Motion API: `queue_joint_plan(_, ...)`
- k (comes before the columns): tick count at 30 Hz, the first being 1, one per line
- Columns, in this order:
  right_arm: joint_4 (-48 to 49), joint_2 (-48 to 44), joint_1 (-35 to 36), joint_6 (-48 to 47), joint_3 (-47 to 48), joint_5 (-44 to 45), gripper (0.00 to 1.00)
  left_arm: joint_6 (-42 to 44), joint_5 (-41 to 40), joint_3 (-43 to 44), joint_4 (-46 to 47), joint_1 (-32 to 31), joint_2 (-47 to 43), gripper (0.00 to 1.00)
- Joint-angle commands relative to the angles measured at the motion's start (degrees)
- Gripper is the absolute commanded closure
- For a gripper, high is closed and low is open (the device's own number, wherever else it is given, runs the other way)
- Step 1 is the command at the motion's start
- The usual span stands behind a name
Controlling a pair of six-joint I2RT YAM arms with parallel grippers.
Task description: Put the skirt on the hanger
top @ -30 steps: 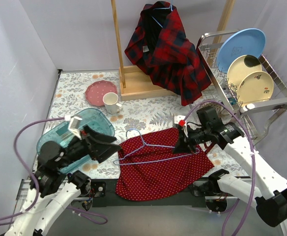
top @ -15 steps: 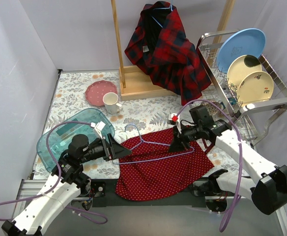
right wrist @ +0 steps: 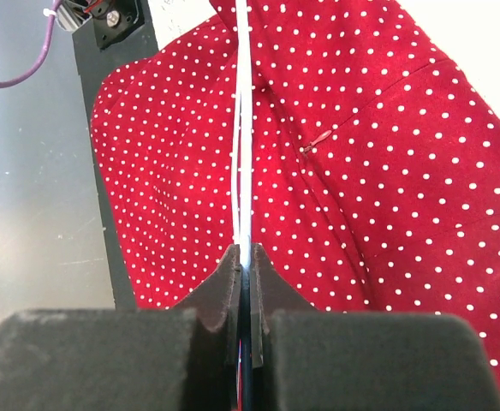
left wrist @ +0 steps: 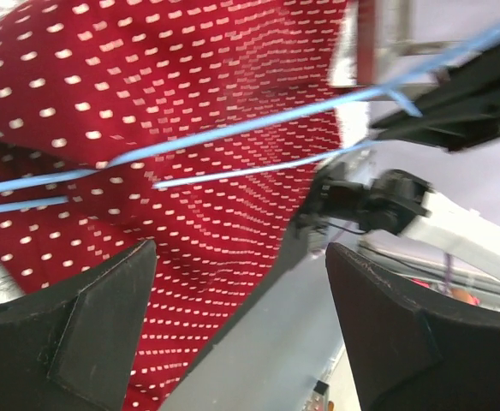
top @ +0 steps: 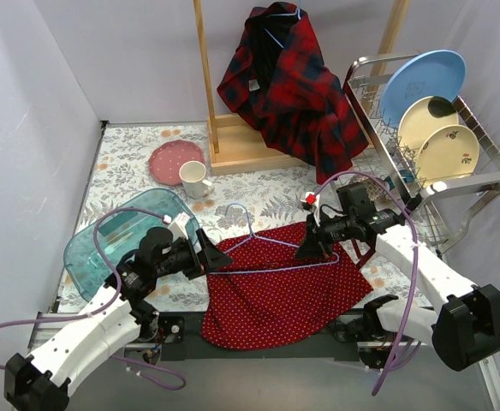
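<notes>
A: Between the pads of the right gripper [right wrist: 244,257]: thin light-blue hanger [right wrist: 241,128], pinched tight, no gap showing.
B: Grabbed where?
A: At one end of the wire frame, the end on that gripper's own side.
B: Left gripper [left wrist: 240,247]?
A: Spread wide, holding nothing. Just ahead of its fingers [left wrist: 79,342]: two hanger wires, clear of both pads.
B: Skirt?
A: Red skirt [top: 276,300], white dots, spread out directly under both grippers and under the hanger. Fills most of the right wrist view, below and ahead of the closed tips. Near hem draped over the dark strip [top: 181,330], back toward the arm bases.
B: Threaded onto the hanger yet?
A: Cannot tell about the waistband. Looks partly covered by a fold of the fabric, hook [top: 235,208] pointing away from both grippers.
B: Nearby clutter?
A: Teal tub [top: 96,248] just to the left gripper's left, back beside its wrist. White mug [top: 194,178] farther ahead of that gripper, apart from it. Dish rack [top: 481,180] with plates [top: 425,77] off to the right gripper's right, well apart. Plaid shirt [top: 284,86] on a wooden rack [top: 203,68], far ahead of both.
</notes>
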Motion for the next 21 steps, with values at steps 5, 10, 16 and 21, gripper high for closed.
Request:
queue_joint_plan(5,2.02,0.52,-0.3,0.61,-0.11,-1.47,0.99,0.13,-13.69,2.77,-2.75,-8.51,9.6,0.21)
queue_joint_plan(10,2.02,0.7,-0.3,0.52,-0.02,-1.9,0.99,-1.01,-23.09,6.38,-6.44,-14.5,16.89,0.27)
queue_joint_plan(16,1.84,0.35,-0.3,0.43,-0.11,-1.99,0.99,-1.45,-31.36,7.88,-7.94,-17.41,16.56,0.27)
queue_joint_plan(21,1.93,0.61,-0.3,0.43,-0.11,-2.17,0.99,-1.28,-34.27,7.01,-5.23,-17.5,18.4,0.28)
